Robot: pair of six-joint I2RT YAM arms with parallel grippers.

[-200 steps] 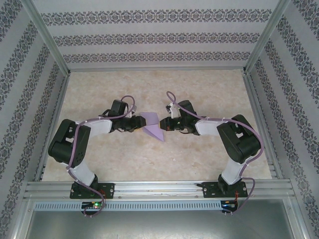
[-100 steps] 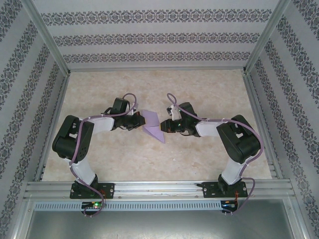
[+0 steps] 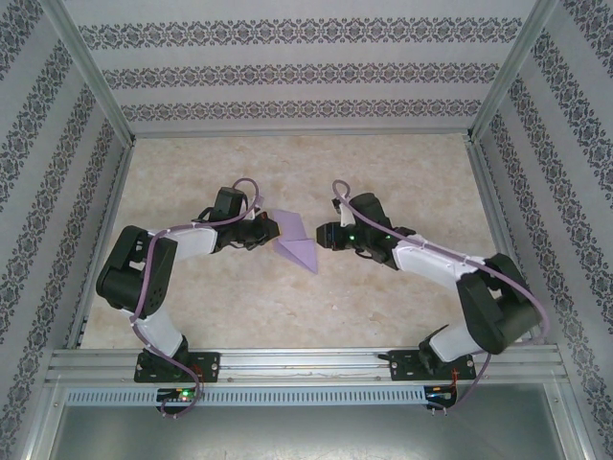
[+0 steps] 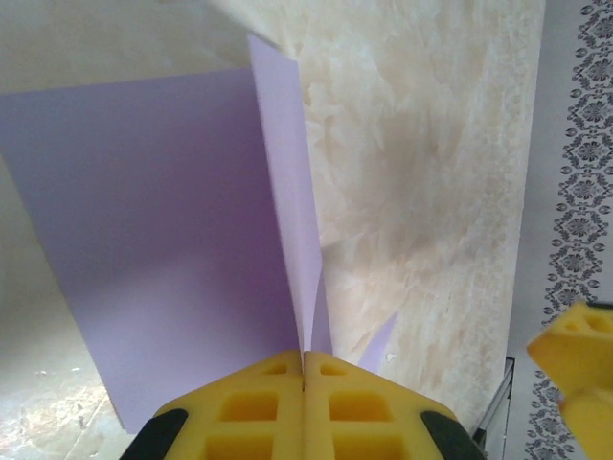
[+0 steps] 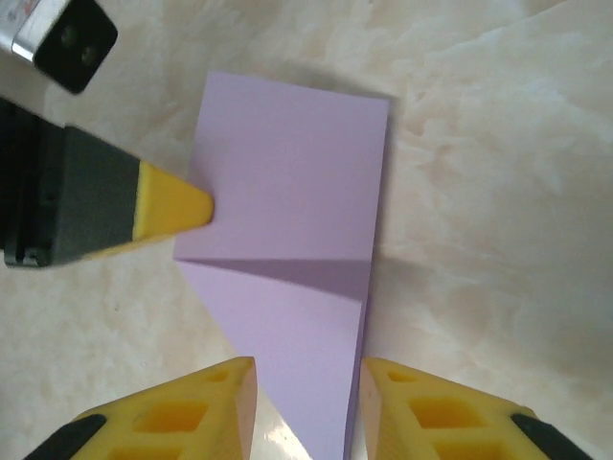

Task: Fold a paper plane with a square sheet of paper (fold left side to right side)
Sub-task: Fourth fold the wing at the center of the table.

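One raised flap (image 4: 287, 192), left hand (image 4: 304, 383) pinching paper (image 4: 144, 240)

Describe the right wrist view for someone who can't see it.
A folded lilac paper, seen against a marbled table, has its narrow end between the right gripper's open yellow fingers. The left gripper's yellow tip pinches one edge.

the lilac paper sheet (image 3: 295, 241) is matte and unmarked, folded into a tapering pointed shape. it sits near the middle of the beige marbled tabletop (image 3: 383, 297), its wide end toward the far side and its point toward the near right. from the right wrist, one long edge runs straight and a shadowed crease crosses the sheet. from the left wrist, a narrow flap stands up on edge beside a broad panel, its layers pinched in the closed left gripper (image 4: 304, 379).
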